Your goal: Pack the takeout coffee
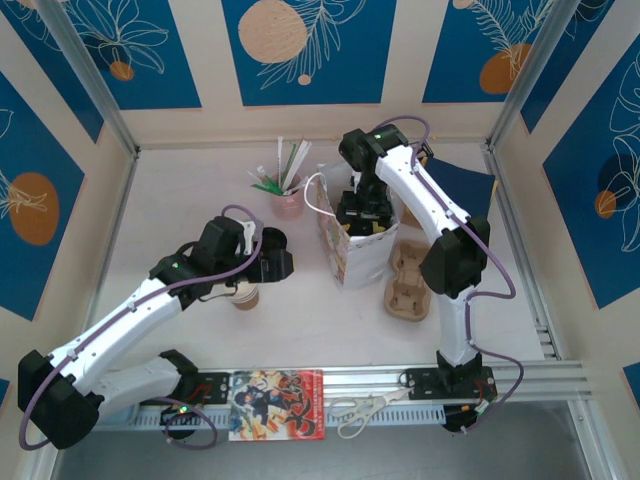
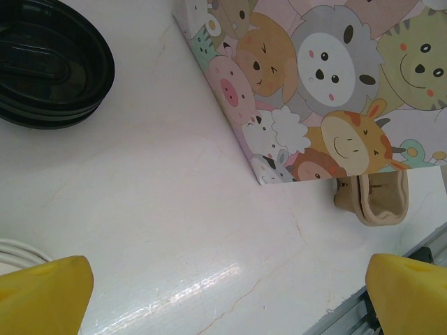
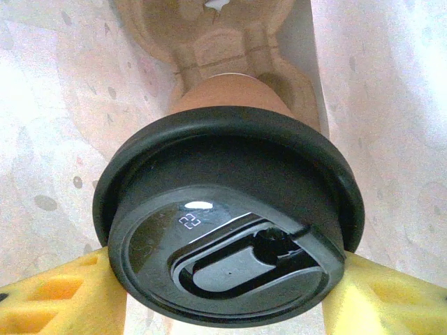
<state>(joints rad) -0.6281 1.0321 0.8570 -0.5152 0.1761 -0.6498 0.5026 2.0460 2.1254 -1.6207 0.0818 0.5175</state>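
Half closed on takeout coffee (image 3: 230, 105) at black lid (image 3: 223, 209), within right gripper (image 3: 223, 296); wide, empty at left gripper (image 2: 223, 293). Likely light, thin-walled, crushable: squeeze gently by stiff rim.

Between the left fingers (image 2: 42, 296) the bench (image 2: 154, 209) lies bare. A free strip runs ahead of them. To the right of that strip the cartoon bag (image 2: 328, 77) blocks the way, and to its left sits a stack of black lids (image 2: 49, 70). The right fingers (image 3: 59, 296) have pale walls (image 3: 391, 105) close on both sides, the lidded cup (image 3: 230, 230) filling their gap and a pulp carrier (image 3: 209, 35) just beyond.
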